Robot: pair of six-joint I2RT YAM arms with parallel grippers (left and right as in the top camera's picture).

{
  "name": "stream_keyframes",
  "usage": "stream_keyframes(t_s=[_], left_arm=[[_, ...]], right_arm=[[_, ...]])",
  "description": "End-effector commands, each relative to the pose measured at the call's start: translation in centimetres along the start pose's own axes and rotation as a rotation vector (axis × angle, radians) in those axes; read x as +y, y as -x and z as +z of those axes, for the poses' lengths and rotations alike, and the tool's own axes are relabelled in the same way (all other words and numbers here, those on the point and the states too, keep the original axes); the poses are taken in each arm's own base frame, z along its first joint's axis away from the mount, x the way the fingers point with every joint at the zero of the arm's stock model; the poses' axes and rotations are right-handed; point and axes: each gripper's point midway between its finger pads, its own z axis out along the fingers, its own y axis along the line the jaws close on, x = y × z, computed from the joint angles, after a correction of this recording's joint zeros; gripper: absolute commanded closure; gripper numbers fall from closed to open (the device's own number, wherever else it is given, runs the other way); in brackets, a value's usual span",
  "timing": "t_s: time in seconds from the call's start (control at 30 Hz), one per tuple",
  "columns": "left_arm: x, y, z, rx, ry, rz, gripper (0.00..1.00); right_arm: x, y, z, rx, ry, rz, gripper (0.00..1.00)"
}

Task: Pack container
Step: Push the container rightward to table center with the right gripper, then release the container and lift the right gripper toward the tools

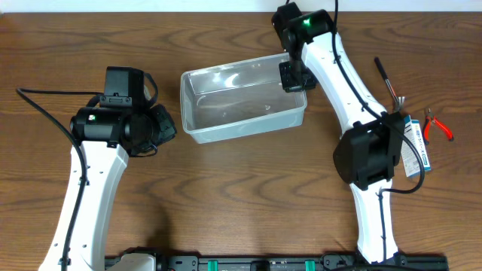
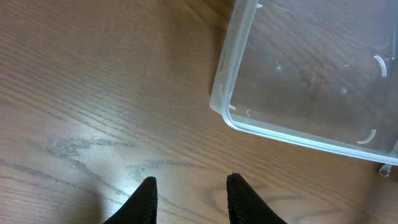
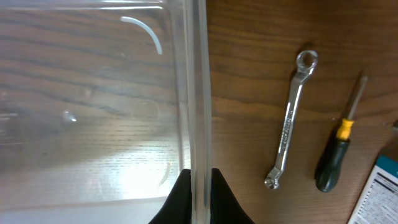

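Note:
The clear plastic container sits in the middle of the table and nothing lies inside it. My right gripper is shut on the container's right wall, with the rim pinched between its two fingers. My left gripper hovers over bare wood just left of the container. In the left wrist view it is open with nothing between the fingers, and the container's corner lies ahead and to the right.
A silver wrench and a black-and-yellow screwdriver lie on the table right of the container. Red-handled pliers and a blue-and-white packet rest near the right edge, beside the right arm.

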Motion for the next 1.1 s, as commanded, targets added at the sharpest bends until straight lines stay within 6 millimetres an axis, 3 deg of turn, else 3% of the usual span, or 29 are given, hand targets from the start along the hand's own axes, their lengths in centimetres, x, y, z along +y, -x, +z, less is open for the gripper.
stream_keyframes(t_s=[0.0, 0.23, 0.7, 1.07], left_arm=[[0.2, 0.5, -0.2, -0.018, 0.020, -0.003, 0.71], [0.2, 0.5, -0.2, -0.018, 0.020, -0.003, 0.71], [0.1, 0.5, -0.2, -0.021, 0.018, -0.003, 0.71], [0.1, 0.5, -0.2, -0.021, 0.018, -0.003, 0.71]], right_arm=[[-1.8, -0.9, 0.4, 0.018, -0.068, 0.019, 0.98], [-2.7, -1.9, 2.8, 0.073, -0.085, 0.046, 0.98], [-5.1, -2.6, 3.6, 0.122, -0.098, 0.098, 0.98], [-5.2, -3.1, 3.7, 0.141, -0.107, 0.097, 0.98]])
